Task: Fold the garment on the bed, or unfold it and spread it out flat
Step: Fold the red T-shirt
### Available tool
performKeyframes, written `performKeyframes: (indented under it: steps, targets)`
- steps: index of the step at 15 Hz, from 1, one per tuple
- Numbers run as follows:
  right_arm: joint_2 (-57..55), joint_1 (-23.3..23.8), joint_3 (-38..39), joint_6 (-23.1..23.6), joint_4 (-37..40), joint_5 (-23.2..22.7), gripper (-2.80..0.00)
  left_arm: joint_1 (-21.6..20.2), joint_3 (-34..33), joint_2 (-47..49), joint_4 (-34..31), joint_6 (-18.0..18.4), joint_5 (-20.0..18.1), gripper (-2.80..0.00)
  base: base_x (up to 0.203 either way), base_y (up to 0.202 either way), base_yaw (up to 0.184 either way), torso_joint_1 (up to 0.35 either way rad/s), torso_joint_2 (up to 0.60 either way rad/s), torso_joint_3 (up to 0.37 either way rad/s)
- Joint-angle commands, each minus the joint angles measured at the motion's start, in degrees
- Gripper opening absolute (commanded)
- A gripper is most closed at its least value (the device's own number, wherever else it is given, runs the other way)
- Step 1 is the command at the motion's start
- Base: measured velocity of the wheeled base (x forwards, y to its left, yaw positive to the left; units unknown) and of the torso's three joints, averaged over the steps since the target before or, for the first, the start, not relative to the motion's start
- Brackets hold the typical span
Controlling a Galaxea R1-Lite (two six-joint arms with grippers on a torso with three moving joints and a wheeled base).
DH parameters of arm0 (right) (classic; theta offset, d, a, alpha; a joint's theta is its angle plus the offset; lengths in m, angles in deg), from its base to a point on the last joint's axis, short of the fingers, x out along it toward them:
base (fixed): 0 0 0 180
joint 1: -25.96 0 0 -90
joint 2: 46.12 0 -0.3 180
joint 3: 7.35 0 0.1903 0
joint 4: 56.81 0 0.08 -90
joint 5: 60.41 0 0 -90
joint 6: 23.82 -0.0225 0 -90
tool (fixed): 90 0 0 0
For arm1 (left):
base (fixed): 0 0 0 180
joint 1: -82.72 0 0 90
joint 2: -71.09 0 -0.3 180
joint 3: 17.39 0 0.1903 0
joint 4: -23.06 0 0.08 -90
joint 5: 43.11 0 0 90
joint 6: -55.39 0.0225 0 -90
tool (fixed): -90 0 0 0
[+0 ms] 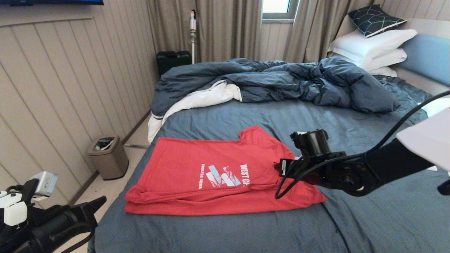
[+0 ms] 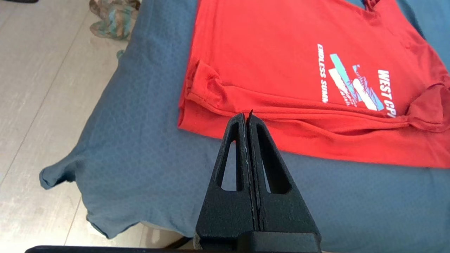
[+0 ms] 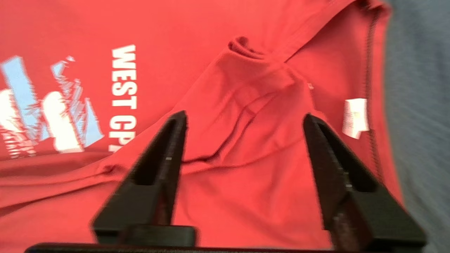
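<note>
head view shows the garment (image 1: 211,172) partly folded on the bed (image 1: 351,218), near edge doubled over. right gripper (image 3: 244,119) hovers wide open over the bunched collar end, seemingly mid-fold; its jaws are still opening. left gripper (image 2: 246,117), closed and empty, waits near-left. duvet (image 1: 281,80) lies far, clear.

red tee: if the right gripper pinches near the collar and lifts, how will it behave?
Probably floppy: the garment already lies in soft folds and wrinkles. Likely light, thin knit. The folded layers under the open right gripper may slide apart, so the fold could come undone.
</note>
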State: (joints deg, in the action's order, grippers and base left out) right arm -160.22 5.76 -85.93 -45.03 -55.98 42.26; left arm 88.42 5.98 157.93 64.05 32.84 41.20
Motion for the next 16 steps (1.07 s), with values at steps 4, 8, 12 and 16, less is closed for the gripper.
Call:
performKeyframes:
  steps: [4,8,12,16]
  targets:
    - [11.4,-0.5,8.3,-0.1,-0.1,-0.2,-2.8,0.4,0.0,-1.1,0.2,0.3,1.3,-2.8,0.0,0.0,0.0,0.0,0.0,0.0]
    - [19.4,-1.5,19.5,0.4,-0.2,-0.8,-2.8,0.3,0.0,-1.3,-0.9,1.2,1.7,-2.8,0.0,0.0,0.0,0.0,0.0,0.0]
    - [28.9,-0.8,28.1,1.2,0.2,-1.5,-2.8,0.3,0.0,1.0,-4.7,7.1,1.7,-2.8,0.0,0.0,0.0,0.0,0.0,0.0]
    - [33.6,2.5,29.1,0.9,7.4,-1.0,-2.8,0.3,8.1,5.8,-14.2,11.4,-0.1,-2.8,0.0,0.0,0.0,0.0,0.0,0.0]
